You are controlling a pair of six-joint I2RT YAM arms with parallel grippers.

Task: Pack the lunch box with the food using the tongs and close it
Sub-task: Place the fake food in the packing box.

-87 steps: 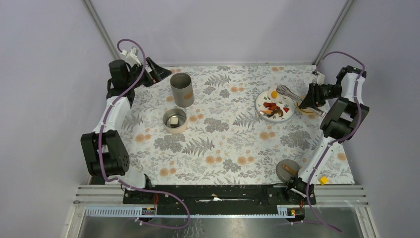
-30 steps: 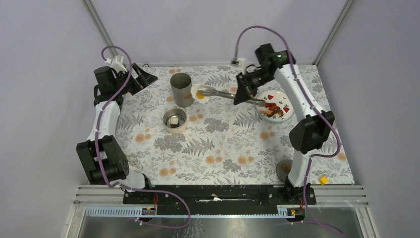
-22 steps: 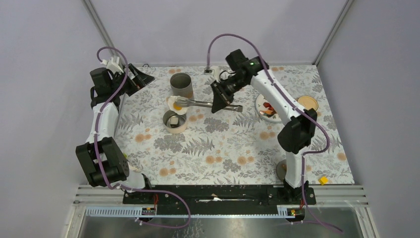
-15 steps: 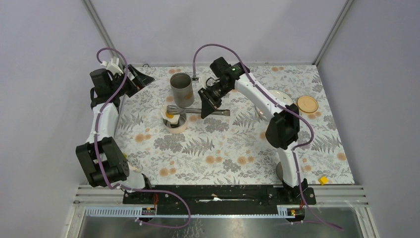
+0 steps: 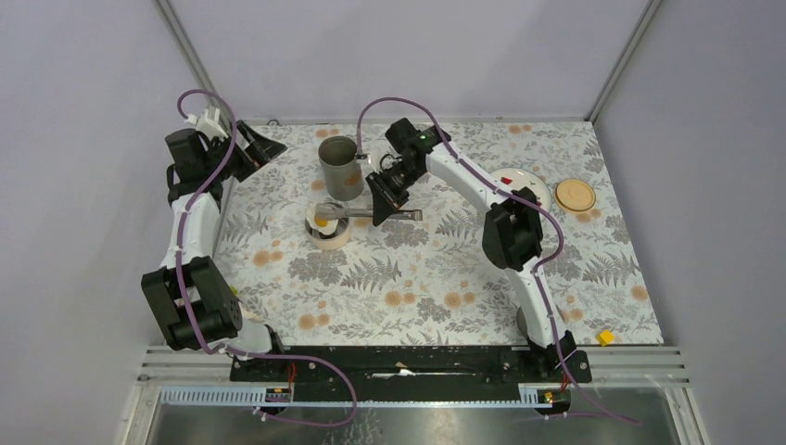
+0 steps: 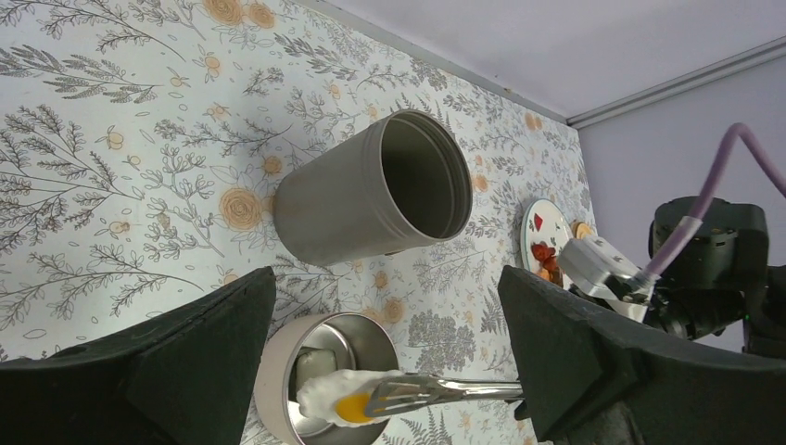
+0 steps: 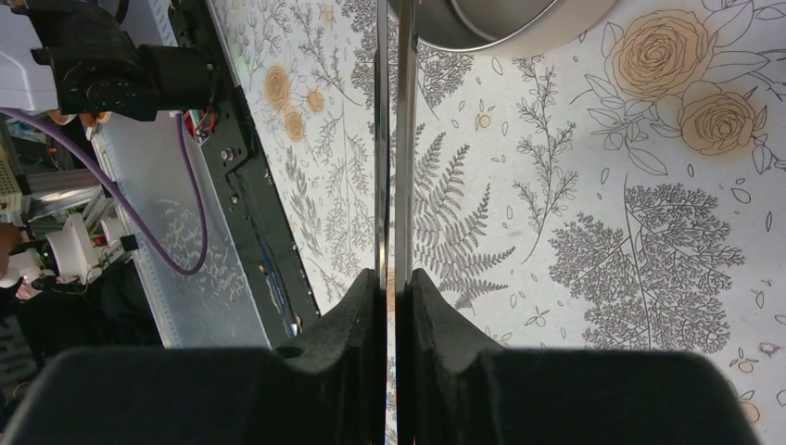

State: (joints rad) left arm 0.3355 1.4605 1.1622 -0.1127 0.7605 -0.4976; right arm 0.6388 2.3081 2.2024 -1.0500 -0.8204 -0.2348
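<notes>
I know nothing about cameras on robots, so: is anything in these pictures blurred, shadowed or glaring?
Top external view: soft even light, faint shadows. Left wrist view: the left tool looms as two black, featureless shapes; the tablecloth is crisp. Right wrist view: the tongs gleam bright; the right tool is dark and soft-edged.

Floral-print bench (image 5: 417, 278). White plate (image 5: 528, 174) far right, partly hidden. Small yellow block (image 5: 604, 337) sits at the near right edge.

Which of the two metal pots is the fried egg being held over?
The short, wide pot: the tongs hold the egg over its opening. The tall canister stands behind it, apart.
</notes>
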